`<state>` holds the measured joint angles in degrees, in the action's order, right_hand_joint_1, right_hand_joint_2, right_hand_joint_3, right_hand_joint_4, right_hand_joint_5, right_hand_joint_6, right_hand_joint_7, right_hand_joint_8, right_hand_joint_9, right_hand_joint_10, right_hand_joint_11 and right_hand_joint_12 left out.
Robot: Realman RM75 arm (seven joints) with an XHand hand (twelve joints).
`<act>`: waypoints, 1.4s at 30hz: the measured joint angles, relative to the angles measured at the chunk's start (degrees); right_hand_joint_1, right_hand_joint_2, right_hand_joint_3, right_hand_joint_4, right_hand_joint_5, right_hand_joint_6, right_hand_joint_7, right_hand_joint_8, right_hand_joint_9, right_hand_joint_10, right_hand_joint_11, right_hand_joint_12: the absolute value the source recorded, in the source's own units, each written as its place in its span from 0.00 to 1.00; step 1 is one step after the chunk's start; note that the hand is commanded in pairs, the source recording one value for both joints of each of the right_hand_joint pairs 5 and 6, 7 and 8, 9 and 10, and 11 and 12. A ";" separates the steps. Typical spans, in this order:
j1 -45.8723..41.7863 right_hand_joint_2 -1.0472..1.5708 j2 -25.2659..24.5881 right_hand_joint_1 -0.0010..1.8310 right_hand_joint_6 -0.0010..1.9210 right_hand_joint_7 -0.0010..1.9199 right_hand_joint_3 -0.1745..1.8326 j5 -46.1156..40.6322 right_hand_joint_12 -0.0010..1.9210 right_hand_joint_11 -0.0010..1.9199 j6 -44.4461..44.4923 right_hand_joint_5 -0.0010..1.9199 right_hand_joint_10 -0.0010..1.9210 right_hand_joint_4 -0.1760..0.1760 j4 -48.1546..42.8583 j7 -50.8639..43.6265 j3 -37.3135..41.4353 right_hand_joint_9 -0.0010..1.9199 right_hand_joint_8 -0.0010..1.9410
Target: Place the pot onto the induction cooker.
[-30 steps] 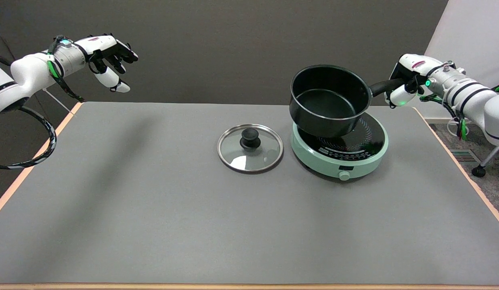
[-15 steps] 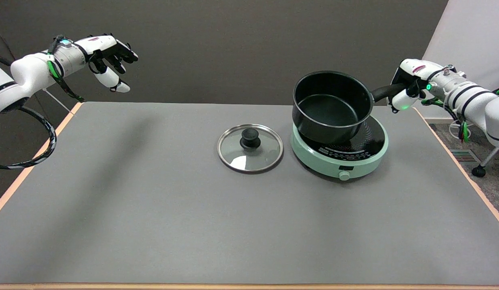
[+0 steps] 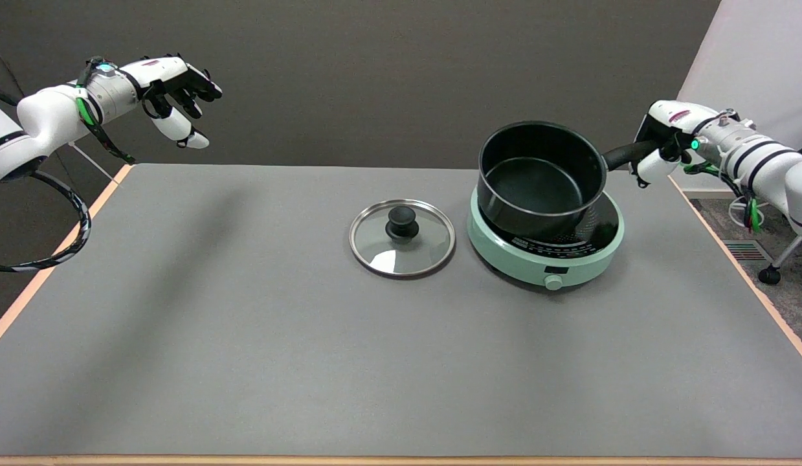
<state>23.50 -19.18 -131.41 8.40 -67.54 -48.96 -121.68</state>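
Head view: pot held by its handle over the cooker

Head view, the only one given: the right hand (image 3: 659,145) grasps the far end of the handle of the black pot (image 3: 538,178), fingers wrapped round it. The pot sits over the mint-green induction cooker (image 3: 546,243), towards its back left, mouth tipped slightly toward the camera. Whether its base already touches the glass top cannot be told from this angle. A glass lid (image 3: 401,237) with a black knob lies flat on the grey worktop (image 3: 245,336), just left of the cooker and apart from it.

Handling, as a judgement: the pot looks like rigid metal with a dark coating, empty, so moderate in weight. Held at the handle's tip, its body hangs well out from the grip and will want to droop or twist, so a firm wrap round the handle suits it best. The smooth cooker top may let the base slide, so it should be set down level and centred before the hand lets go.
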 measured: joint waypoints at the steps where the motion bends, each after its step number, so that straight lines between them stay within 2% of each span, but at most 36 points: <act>1: -0.07 0.60 0.04 0.65 0.80 0.80 1.00 -0.12 0.80 0.80 0.00 0.80 0.80 0.14 0.12 0.00 -0.05 0.80 0.80; 42: -1.06 0.58 0.33 0.65 0.80 0.80 1.00 -1.77 0.80 0.80 0.00 0.80 0.80 0.14 3.84 -0.04 -0.87 0.80 0.80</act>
<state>22.43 -18.85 -133.18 8.40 -63.70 -49.00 -122.55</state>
